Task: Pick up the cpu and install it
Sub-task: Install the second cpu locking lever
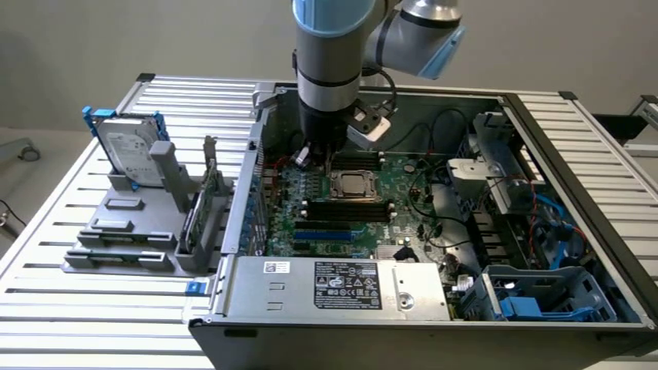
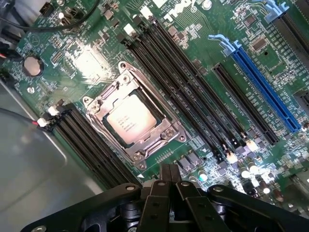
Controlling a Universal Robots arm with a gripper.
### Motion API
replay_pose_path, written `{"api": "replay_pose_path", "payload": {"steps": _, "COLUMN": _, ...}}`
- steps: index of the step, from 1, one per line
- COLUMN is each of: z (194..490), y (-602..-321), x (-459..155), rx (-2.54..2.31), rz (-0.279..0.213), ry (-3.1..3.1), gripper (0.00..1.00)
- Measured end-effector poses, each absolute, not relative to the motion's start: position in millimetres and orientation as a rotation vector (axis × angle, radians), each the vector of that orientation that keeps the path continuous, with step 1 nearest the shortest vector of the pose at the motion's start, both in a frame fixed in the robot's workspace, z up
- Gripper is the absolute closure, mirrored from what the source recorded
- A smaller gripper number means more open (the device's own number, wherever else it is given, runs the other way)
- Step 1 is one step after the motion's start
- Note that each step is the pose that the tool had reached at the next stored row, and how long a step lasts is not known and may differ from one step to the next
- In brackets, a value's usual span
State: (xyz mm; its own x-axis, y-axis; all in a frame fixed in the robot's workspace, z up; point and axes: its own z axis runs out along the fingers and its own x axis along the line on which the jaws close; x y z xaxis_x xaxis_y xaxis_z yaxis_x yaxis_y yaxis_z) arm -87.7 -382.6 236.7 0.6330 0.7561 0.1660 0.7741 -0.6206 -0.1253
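The cpu (image 2: 130, 121), a small pale silver square chip, lies flat inside the motherboard socket (image 2: 108, 96), whose metal frame surrounds it. From the exterior view the cpu (image 1: 356, 183) sits in the socket at the middle of the green board inside the open computer case. My gripper (image 2: 170, 169) hovers above the board just beside the socket, its black fingers pressed together and holding nothing. In the exterior view the gripper (image 1: 319, 158) hangs from the arm over the board, a little toward that view's left of the socket.
Black memory slots (image 2: 193, 87) flank the socket and a blue expansion slot (image 2: 260, 82) lies further off. A hard drive (image 1: 129, 146) stands in a grey rack on the exterior view's left. The power supply (image 1: 329, 285) and case walls (image 1: 246, 200) border the board.
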Motion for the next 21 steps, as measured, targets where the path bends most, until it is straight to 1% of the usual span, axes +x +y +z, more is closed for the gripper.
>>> {"api": "replay_pose_path", "payload": {"steps": 5, "z": 245.8, "y": -381.5, "x": -88.0, "rx": -2.628, "rz": -0.130, "ry": -1.356, "gripper": 0.89}}
{"api": "replay_pose_path", "payload": {"steps": 21, "z": 247.3, "y": -380.3, "x": -88.0, "rx": -2.439, "rz": -0.095, "ry": -1.665, "gripper": 0.89}}
